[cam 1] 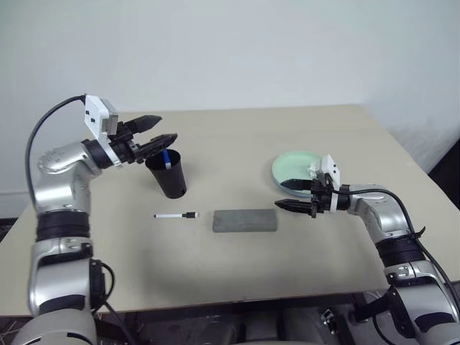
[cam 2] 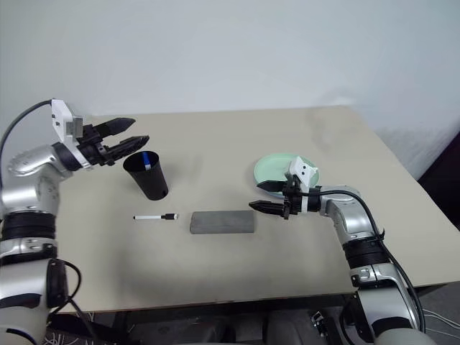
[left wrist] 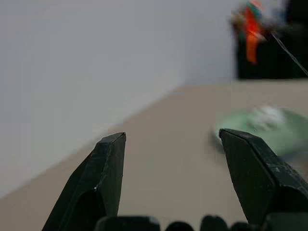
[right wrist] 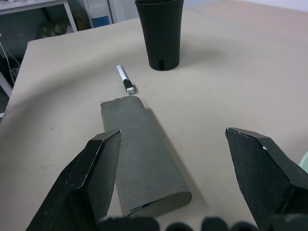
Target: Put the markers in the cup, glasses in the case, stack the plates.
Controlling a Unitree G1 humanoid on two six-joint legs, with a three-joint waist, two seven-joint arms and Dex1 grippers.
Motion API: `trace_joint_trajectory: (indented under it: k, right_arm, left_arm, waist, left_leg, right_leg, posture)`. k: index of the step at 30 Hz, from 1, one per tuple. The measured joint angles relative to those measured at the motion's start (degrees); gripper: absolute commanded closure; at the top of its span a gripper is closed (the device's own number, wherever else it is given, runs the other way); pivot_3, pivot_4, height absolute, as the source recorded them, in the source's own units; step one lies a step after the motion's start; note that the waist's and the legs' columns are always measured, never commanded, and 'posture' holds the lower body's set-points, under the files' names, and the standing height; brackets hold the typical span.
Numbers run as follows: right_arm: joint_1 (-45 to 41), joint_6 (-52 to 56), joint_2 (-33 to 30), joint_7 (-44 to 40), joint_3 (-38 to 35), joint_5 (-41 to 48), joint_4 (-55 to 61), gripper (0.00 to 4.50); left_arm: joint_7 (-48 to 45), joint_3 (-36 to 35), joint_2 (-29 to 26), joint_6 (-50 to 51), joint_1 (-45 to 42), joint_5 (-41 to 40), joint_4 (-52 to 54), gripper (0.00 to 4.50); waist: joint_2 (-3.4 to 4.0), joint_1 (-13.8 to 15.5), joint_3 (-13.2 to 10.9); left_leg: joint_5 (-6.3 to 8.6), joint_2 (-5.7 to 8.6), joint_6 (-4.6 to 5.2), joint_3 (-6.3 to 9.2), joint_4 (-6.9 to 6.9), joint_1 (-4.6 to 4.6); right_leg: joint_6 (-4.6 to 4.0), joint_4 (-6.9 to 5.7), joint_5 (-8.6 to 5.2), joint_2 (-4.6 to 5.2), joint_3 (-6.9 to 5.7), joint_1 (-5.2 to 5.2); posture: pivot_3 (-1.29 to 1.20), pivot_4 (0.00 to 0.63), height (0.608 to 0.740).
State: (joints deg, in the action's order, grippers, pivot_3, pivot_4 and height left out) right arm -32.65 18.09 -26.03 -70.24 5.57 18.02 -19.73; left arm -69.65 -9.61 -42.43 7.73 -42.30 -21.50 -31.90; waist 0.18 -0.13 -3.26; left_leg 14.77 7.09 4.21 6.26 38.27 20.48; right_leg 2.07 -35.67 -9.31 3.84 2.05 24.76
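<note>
A black cup stands left of the table's centre with a blue-capped marker upright inside it. My left gripper hovers open and empty just above and left of the cup's rim. The black-capped marker lies flat on the table in front of the cup. To its right lies the grey case, lid shut. My right gripper is open and empty, pointing at the case's right end. Behind it sits a mint green plate. The glasses are out of view.
The beige table reaches a front edge near me and a right edge past the plate. A pale wall runs along the far side. In the right wrist view, shelving and clutter stand beyond the table's left edge.
</note>
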Motion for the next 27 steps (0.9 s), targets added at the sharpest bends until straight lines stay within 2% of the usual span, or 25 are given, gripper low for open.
trace_joint_trajectory:
  k: [3,6,10,17,22,27]
  right_arm:
    - [-0.4,-0.1,0.1,0.0,0.2,0.0,-0.2,0.74]
    - [-0.6,-0.3,0.3,0.0,0.3,0.0,-0.2,0.74]
    - [-0.7,-0.8,0.7,0.1,0.3,0.0,-1.3,0.74]
    - [-0.9,-1.1,1.1,0.6,0.3,-0.1,-1.4,0.74]
    - [-0.9,-1.1,1.1,1.3,0.2,0.0,-1.4,0.74]
    - [-0.9,-1.0,0.9,1.4,0.2,0.0,-1.3,0.74]
  left_arm:
    - [-7.7,6.1,-4.6,3.0,0.0,2.7,2.3,1.23]
    - [-12.3,10.4,-6.3,3.8,0.2,5.2,3.6,1.23]
    - [-17.1,19.8,-7.2,1.8,-2.5,13.4,0.8,1.23]
    - [-20.0,29.2,-5.1,-8.0,-12.1,25.5,-15.1,1.23]
    - [-20.4,32.3,-1.4,-13.2,-16.7,31.4,-25.6,1.23]
    - [-19.7,34.0,1.9,-16.9,-18.0,35.3,-31.4,1.23]
  waist:
    - [0.02,0.1,0.0]
    - [0.03,0.1,0.0]
    - [0.02,0.1,0.0]
    - [0.01,0.1,0.0]
    - [0.00,0.1,0.0]
    - [-0.02,0.1,0.0]
  left_leg:
    - [-0.01,-0.01,-0.01,0.01,-0.01,-0.06]
    - [-0.01,-0.01,0.00,0.02,-0.01,-0.15]
    - [-0.01,-0.01,0.00,0.02,-0.01,-0.15]
    - [-0.01,-0.02,0.01,0.00,-0.03,0.00]
    - [-0.02,-0.01,0.03,0.00,-0.02,0.18]
    - [-0.10,-0.01,0.19,-0.01,-0.02,0.21]
  right_leg:
    - [0.00,0.00,0.00,-0.01,-0.01,-0.08]
    - [0.00,0.02,-0.01,0.00,-0.01,-0.19]
    - [0.00,0.03,-0.01,-0.01,0.00,-0.18]
    - [0.00,0.03,-0.01,-0.02,0.02,0.00]
    - [0.00,0.01,-0.01,-0.01,0.03,0.19]
    - [0.01,0.01,-0.01,0.00,0.04,0.21]
  posture:
    - [0.00,0.000,0.740]
    - [0.00,0.000,0.740]
    - [0.00,0.000,0.740]
    - [0.00,0.000,0.740]
    - [0.00,0.000,0.740]
    - [0.00,0.000,0.740]
